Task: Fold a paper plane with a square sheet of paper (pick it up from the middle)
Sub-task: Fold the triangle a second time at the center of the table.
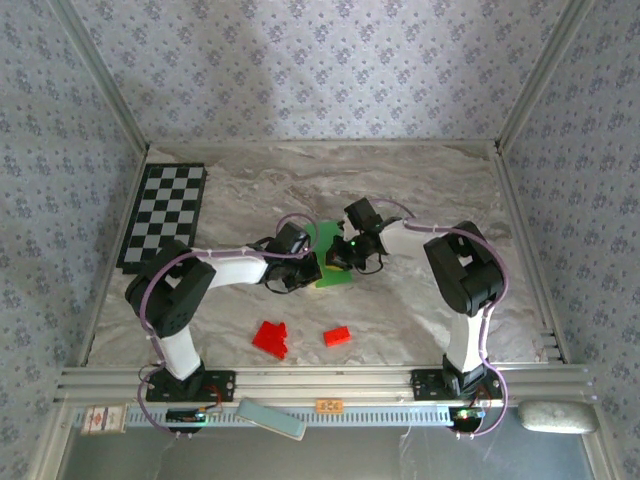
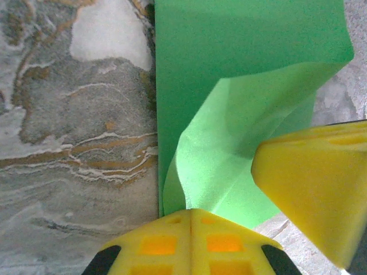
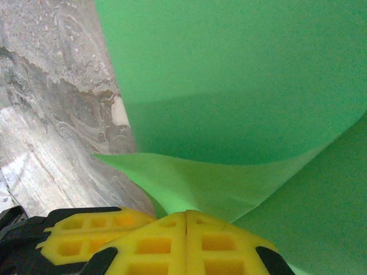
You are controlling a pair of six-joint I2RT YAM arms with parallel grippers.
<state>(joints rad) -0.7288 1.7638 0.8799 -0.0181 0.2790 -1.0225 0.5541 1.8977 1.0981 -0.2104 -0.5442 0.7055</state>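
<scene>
Mid-table | left hand (image 2: 191,212) clenched on green paper sheet (image 2: 241,74) | right hand (image 3: 186,214) pinching same sheet's fold

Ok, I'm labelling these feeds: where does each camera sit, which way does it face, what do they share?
Top external: fixed above, behind the bases, looking down on the table; both arms whole, left tool and right tool meeting at the green paper.
Left wrist: looks down past its shut fingers at the paper's raised flap; a right-tool finger intrudes.
Right wrist: looks down past its shut fingers at the same flap; a left-tool finger beside.
Shared: paper, table, both tools.
</scene>
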